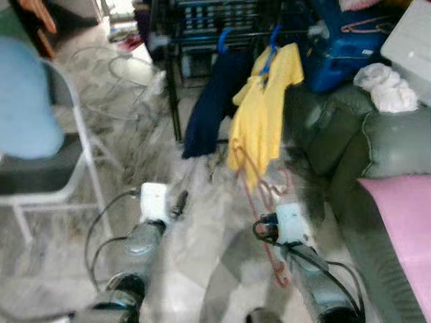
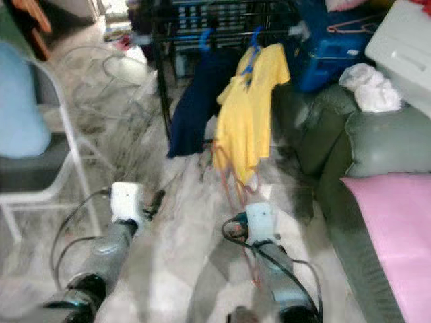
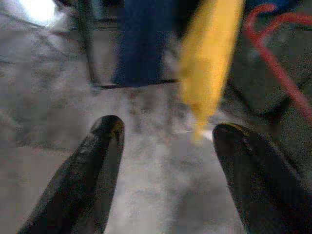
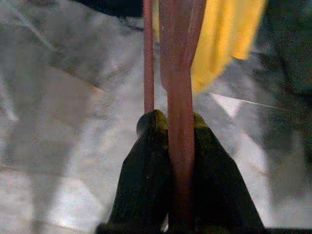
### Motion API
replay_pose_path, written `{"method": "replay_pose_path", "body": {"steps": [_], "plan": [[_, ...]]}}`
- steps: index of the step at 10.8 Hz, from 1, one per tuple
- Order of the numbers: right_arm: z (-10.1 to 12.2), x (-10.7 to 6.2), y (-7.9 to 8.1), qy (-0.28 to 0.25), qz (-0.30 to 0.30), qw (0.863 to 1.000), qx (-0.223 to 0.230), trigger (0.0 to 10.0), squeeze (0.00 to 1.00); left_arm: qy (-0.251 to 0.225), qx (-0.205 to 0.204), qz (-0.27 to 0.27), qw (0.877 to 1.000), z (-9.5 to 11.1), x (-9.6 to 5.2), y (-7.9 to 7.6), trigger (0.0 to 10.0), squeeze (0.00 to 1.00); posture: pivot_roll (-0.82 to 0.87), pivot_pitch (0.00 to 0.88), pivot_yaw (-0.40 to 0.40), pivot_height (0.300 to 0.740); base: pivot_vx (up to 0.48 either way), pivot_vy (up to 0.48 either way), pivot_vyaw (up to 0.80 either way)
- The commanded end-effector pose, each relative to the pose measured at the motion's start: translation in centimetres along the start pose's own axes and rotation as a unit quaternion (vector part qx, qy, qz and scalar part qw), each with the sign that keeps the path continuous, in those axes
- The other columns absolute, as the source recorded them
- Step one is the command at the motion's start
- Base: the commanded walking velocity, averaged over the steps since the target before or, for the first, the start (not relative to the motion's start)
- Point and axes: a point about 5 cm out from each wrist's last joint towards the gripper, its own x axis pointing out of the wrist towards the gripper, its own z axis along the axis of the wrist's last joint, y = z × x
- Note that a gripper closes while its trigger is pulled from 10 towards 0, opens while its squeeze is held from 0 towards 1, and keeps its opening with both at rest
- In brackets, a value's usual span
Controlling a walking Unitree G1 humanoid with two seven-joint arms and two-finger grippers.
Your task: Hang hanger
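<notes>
Hanger [image 4: 179, 146] — yellow shirt [image 1: 264, 111] just beyond

Rack [image 1: 202, 30] ahead — 2 garments [image 1: 262, 108] on it; sofa [image 1: 377, 141] right, chair [image 1: 40, 168] left.

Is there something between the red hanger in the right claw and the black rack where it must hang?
Yes. The yellow shirt hangs from the black rack directly ahead of the red hanger held in the right claw, with a navy garment beside it. The open left claw holds nothing.
</notes>
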Motion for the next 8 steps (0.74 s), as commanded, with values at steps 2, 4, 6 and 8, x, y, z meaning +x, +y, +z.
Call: {"method": "replay_pose_path", "body": {"steps": [2, 4, 6, 8], "plan": [[-0.02, 0.01, 1.11, -0.004, 0.012, 1.0, 0.009, 10.0, 0.0, 0.007, 0.009, 0.014, 1.0, -0.01, -0.27, 1.36, 10.0, 0.0, -0.13, 0.127, 0.041, 0.74, 0.0, 0.465, 0.0], [-0.26, -0.06, 1.25, -0.002, 0.012, 1.0, 0.01, 10.0, 0.0, 0.015, 0.018, 0.01, 1.0, -0.18, -0.28, 1.24, 10.0, 0.0, -0.13, 0.13, 0.044, 0.74, 0.0, 0.474, 0.0], [-0.25, -0.05, 1.26, -0.002, 0.012, 1.0, 0.01, 10.0, 0.0, 0.014, 0.015, 0.01, 1.0, -0.22, -0.3, 1.2, 10.0, 0.0, -0.13, 0.131, 0.045, 0.74, 0.0, 0.48, 0.0], [-0.29, -0.04, 1.28, -0.001, 0.011, 1.0, 0.01, 10.0, 0.0, 0.007, 0.023, 0.004, 1.0, -0.21, -0.37, 0.93, 10.0, 0.0, -0.13, 0.133, 0.041, 0.74, 0.0, 0.178, 0.0]]}}
